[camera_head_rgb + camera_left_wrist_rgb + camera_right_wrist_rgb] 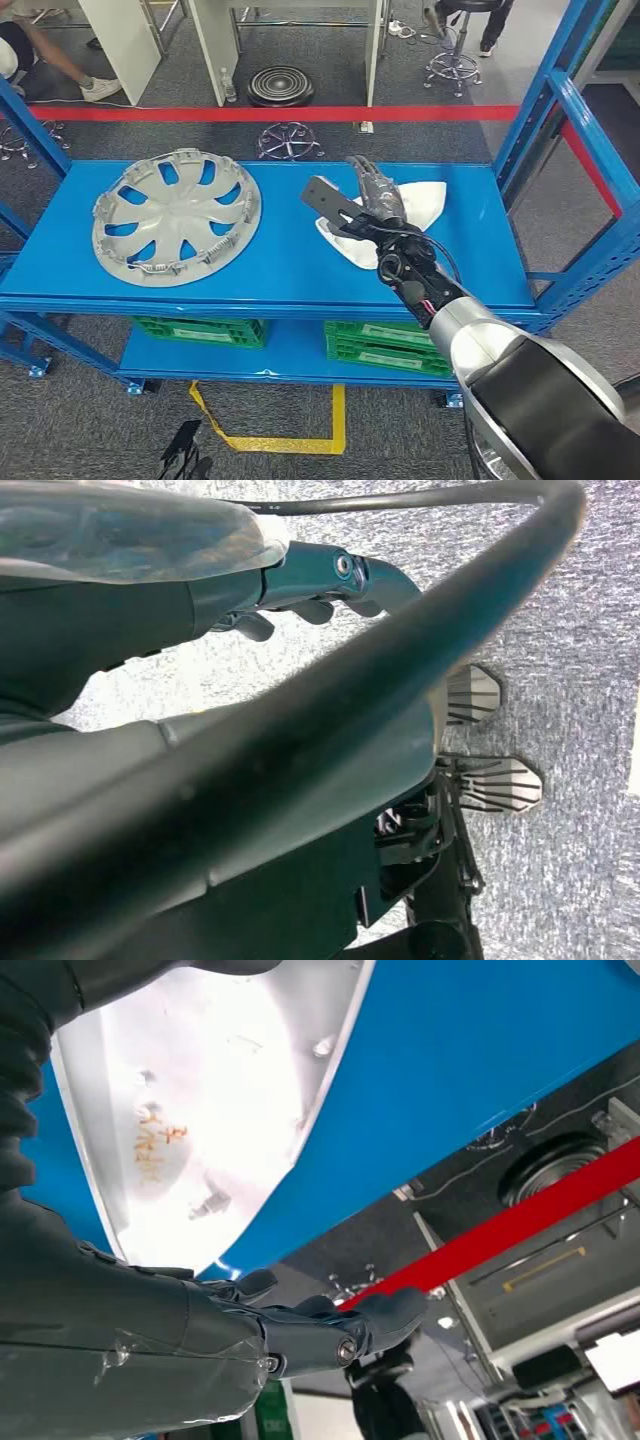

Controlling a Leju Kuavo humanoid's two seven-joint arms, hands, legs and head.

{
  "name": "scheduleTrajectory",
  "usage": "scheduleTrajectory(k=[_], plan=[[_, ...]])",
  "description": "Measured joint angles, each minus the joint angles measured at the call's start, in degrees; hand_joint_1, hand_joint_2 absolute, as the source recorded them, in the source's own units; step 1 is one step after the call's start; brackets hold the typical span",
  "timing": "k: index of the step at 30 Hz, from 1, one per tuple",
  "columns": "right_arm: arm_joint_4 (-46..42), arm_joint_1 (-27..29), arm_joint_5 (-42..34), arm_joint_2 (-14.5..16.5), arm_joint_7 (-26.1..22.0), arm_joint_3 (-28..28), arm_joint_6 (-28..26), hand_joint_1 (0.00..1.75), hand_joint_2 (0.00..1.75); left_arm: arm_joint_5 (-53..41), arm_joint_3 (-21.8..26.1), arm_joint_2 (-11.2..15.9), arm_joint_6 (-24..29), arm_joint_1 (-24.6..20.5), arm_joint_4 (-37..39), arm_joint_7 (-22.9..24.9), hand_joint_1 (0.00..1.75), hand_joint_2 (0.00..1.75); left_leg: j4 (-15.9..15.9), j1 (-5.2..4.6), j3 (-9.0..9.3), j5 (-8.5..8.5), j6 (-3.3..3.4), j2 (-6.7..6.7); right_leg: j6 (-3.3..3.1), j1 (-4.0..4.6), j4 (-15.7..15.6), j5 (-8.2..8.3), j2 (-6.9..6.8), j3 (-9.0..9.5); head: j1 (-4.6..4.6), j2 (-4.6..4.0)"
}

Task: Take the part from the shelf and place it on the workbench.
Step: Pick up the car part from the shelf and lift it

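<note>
The white moulded part (423,200) lies on the right half of the blue shelf top (287,250). My right hand (375,190) reaches over it from the front, dark fingers stretched out across its middle. In the right wrist view the part's pale inner face (204,1110) sits between the thumb and the outstretched fingers (340,1325), which run past its edge without closing on it. My left hand (317,580) hangs beside my body above the grey floor, fingers loosely apart and holding nothing.
A silver wheel cover (177,215) lies on the shelf's left half. Green crates (200,330) (385,345) sit on the lower level. Blue uprights (558,100) frame the right side. A raised red belt runs behind the shelf, and a person (45,50) sits at the back left.
</note>
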Motion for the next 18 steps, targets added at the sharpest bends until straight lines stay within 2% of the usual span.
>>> scheduleTrajectory(k=[5,13,18], plan=[[-0.2,0.3,-2.5,0.0,0.0,-1.8,0.7,0.00,1.75,0.0,0.0,0.0,0.0,0.0,0.0,0.0,0.00,0.00,0.0,0.00,0.00,0.00,0.00,0.00,0.00,0.00,0.0,0.00,0.00,0.00,0.00,0.00],[-0.3,2.4,-13.7,1.2,-3.3,-7.9,-2.6,0.00,1.75,0.0,-0.3,-0.1,0.2,-0.2,0.0,0.3,0.00,0.00,0.0,0.00,-0.01,0.00,0.00,0.00,0.00,0.00,0.0,0.00,0.01,0.00,0.01,0.00],[-0.4,3.1,-15.0,2.4,-4.1,-10.0,-2.6,0.00,1.75,-0.1,-0.4,-0.1,0.4,-0.3,0.0,0.3,0.00,0.00,0.0,0.00,-0.02,-0.01,-0.01,0.00,-0.03,0.00,0.0,-0.02,0.01,-0.01,0.01,0.00]])
